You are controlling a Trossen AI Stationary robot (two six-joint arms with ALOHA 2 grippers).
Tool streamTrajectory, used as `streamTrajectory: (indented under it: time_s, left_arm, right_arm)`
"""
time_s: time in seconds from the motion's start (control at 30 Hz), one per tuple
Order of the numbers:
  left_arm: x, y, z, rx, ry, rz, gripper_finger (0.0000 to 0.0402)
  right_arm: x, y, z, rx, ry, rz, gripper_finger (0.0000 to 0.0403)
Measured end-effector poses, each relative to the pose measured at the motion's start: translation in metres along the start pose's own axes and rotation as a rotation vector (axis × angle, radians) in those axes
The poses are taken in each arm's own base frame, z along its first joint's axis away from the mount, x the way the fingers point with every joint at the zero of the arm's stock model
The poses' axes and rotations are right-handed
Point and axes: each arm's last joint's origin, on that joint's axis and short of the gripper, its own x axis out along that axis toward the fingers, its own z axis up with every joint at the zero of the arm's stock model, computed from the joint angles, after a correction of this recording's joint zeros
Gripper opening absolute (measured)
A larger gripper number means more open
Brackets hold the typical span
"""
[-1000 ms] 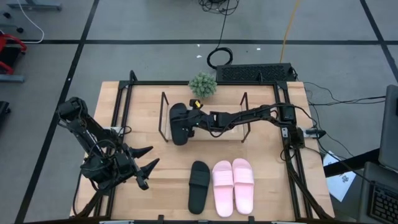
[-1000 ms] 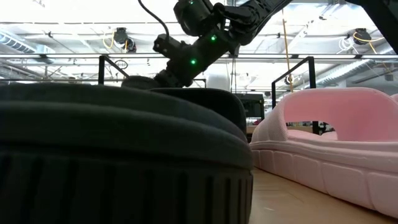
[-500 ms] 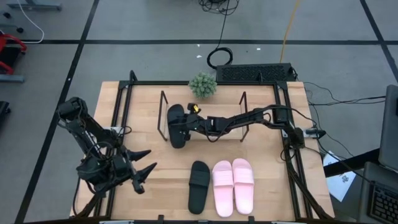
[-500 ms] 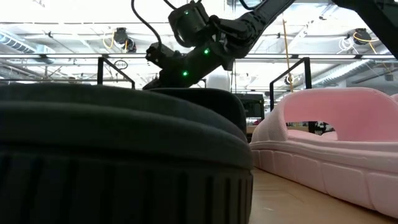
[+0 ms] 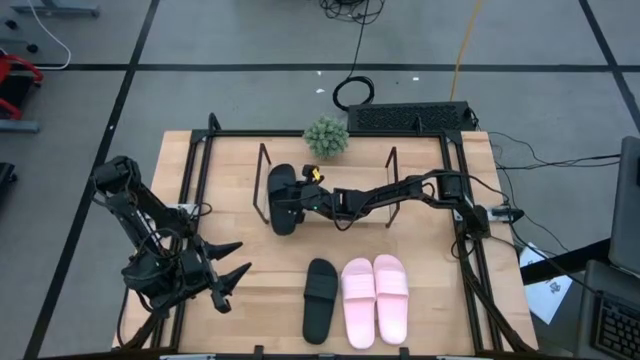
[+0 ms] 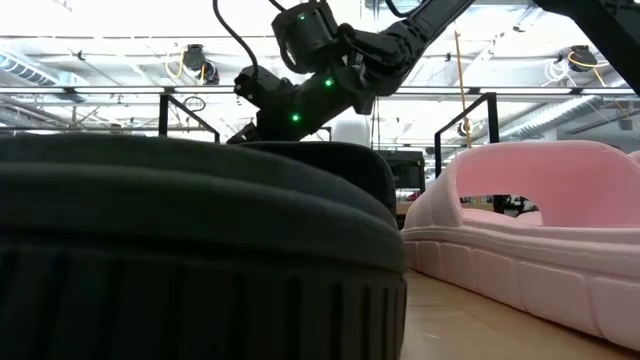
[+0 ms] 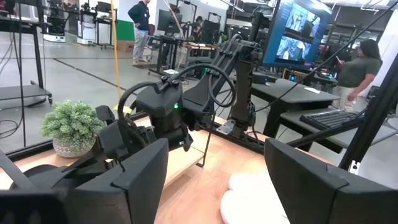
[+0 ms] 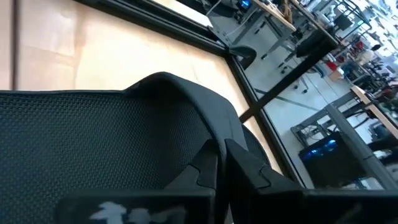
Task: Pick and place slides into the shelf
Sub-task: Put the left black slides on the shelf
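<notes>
My right gripper [image 5: 303,200] reaches in from the table's right and is shut on a matte black slide [image 5: 283,198] at the left end of the shelf [image 5: 345,213], next to its left wire end frame [image 5: 263,187]. The second black slide [image 5: 320,298] and the pink pair [image 5: 376,298] lie flat on their soles near the table's front edge. My left gripper [image 5: 232,275] is open and empty over the table's front left. In the low view the near black slide [image 6: 190,250] hides the shelf's base, so whether the held slide rests on the board is hidden. My right gripper pinches the black slide between its two fingers at its right side edge [image 8: 211,140], beside the textured black surface [image 8: 93,137]. The fingers come level from the table's right and lie across the slide. The slide lies lengthwise from far to near inside the shelf's left end.
A small potted plant [image 5: 326,136] stands behind the shelf. A black frame [image 5: 200,160] runs round the table's edges. A keyboard [image 5: 410,117] lies off the table, beyond its right edge. People [image 7: 357,68] stand in the room beyond the table.
My right gripper has carried the black slide toward the table's left edge and a little down, up to the shelf's left end frame. My left gripper has drawn back slightly toward the table's left near corner, still open.
</notes>
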Motion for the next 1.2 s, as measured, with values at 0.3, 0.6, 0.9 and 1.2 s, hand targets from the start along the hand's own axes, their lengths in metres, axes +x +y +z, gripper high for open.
streamTrajectory:
  time_s: [0.3, 0.6, 0.9, 1.2]
  left_arm:
    - [0.0, 0.0, 0.0, -0.002, 0.0, 0.0, 0.0266]
    - [0.0, 0.0, 0.0, -0.005, 0.0, 0.0, 0.0266]
    - [0.0, 0.0, 0.0, -0.005, 0.0, 0.0, 0.0266]
    - [-0.0001, 0.0, 0.0, -0.007, 0.0, 0.0, 0.0266]
  right_arm:
    - [0.0001, -0.0017, -0.0002, -0.015, 0.015, -0.044, 0.0004]
    - [0.001, -0.0038, -0.0014, 0.002, 0.023, -0.047, 0.0015]
    - [0.0011, -0.0037, -0.0011, -0.006, 0.02, -0.041, 0.0021]
    - [0.0011, -0.0029, 0.0001, 0.019, -0.004, -0.004, 0.0022]
